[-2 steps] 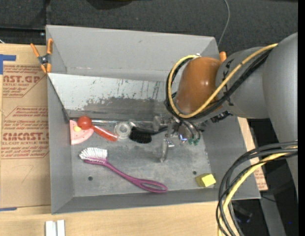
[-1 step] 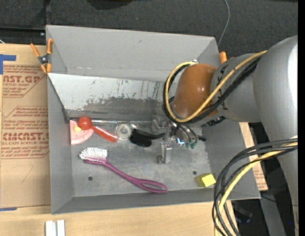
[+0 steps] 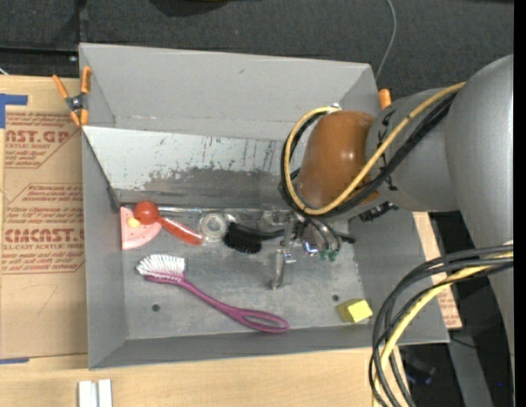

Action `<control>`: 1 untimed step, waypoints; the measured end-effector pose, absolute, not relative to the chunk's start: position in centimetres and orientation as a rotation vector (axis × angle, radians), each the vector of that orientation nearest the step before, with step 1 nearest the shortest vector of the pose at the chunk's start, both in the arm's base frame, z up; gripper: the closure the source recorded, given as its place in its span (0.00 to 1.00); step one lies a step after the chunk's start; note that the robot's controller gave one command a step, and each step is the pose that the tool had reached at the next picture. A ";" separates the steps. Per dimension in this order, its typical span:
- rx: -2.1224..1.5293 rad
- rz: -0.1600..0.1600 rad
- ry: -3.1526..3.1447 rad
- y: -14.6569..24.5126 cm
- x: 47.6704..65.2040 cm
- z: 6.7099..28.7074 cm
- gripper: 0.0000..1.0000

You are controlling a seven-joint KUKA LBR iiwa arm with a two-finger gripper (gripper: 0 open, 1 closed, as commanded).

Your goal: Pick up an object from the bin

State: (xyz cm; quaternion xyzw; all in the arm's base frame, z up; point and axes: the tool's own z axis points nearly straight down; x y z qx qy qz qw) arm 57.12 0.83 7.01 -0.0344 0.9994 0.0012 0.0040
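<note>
- Camera view: the gripper (image 3: 281, 276) hangs low over the floor of the grey metal bin (image 3: 221, 83). It sits below the arm's orange wrist cover (image 3: 335, 155), which is ringed by yellow and black cables (image 3: 290, 155).
- The tip points down at a bare patch of the bin floor; no thing shows in its grasp.
- Whether it is set wide or narrow cannot be told from this angle, as the metal parts at the tip blur together.
- Nearest to it is a black brush (image 3: 243, 239), just beside the gripper on its left and slightly farther toward the back wall. The brush's handle reaches right up to the gripper, with no gap in view.
- Beyond the black brush, farther left of the gripper, sits a small clear round piece (image 3: 214, 225), touching or nearly touching the brush.
- Farther left again lies an orange-red strip (image 3: 183, 231), and past it a pink flat piece (image 3: 132, 232) with a red ball (image 3: 146, 212) on its upper edge. Both are well apart from the gripper.
- To the gripper's left and toward the front lies a long dish brush (image 3: 221, 303) with white bristles and a purple-pink handle. Its looped handle end lies just in front of the gripper, and its bristled head lies far off to the left.
- To the gripper's right and toward the front, near the bin's corner, rests a small yellow block (image 3: 358, 312), apart from everything else.
</note>
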 end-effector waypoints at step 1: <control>-0.411 0.000 3.099 -0.5 57.8 7.0 0.00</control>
